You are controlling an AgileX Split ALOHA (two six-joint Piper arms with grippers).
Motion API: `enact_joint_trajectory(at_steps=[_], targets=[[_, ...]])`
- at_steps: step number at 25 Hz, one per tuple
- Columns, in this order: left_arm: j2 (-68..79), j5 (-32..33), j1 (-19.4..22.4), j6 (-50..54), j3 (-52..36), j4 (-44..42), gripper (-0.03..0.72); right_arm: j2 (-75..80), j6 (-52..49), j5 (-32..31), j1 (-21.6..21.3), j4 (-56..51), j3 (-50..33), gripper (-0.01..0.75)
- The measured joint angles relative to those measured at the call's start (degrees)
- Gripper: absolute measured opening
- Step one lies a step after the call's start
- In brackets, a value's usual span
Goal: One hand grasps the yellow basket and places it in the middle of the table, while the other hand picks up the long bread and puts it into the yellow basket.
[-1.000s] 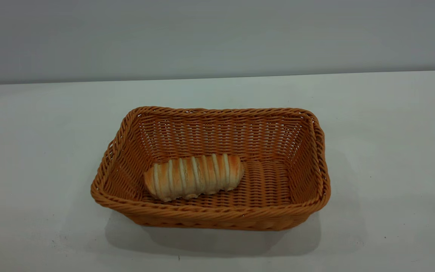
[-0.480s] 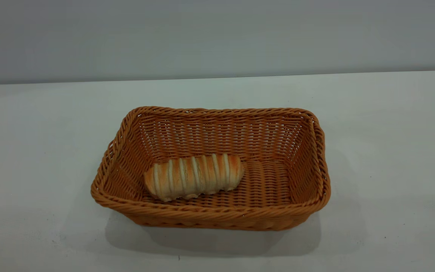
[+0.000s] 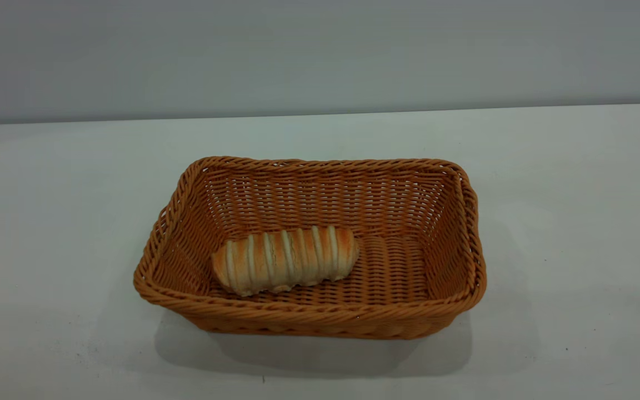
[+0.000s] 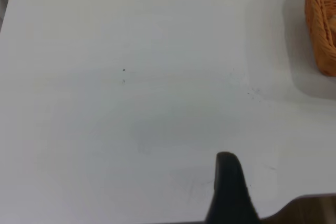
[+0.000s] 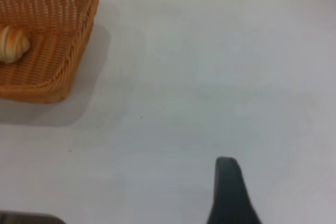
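1. Tabletop [image 3: 575,222]: white and flat, with a few small dark specks. It fills most of the exterior view and runs back to a plain grey wall.
2. Yellow basket [image 3: 309,319]: woven, orange-tan, rectangular, with flared sides and a braided rim. It stands upright at the middle of the tabletop, long side toward the camera, and casts a shadow on its near side. A corner of it shows in the left wrist view [image 4: 321,24], and one end in the right wrist view [image 5: 79,40].
3. Long bread [image 3: 285,259]: lies on the basket floor, lengthwise along the basket's long axis and toward its left half. Pale ridges cross its golden crust. Its end shows in the right wrist view [image 5: 13,44].
4. Left gripper [image 4: 228,190]: one dark finger shows over bare tabletop, well apart from the basket. How far the jaws are open cannot be told; nothing is seen in them.
5. Right gripper [image 5: 229,192]: the same, one dark finger over bare tabletop, well clear of the basket. Jaw opening cannot be told.
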State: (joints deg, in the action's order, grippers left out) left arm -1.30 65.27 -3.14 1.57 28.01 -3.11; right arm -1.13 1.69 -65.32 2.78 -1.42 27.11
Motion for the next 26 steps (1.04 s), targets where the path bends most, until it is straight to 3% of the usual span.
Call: enact_joint_trajectory(at_steps=[26], targets=[[0.0, 0.0, 0.0, -0.1, 0.0, 0.0, 0.552, 0.0, 2.3, 0.0, 0.0, 1.4, 0.0, 0.531]])
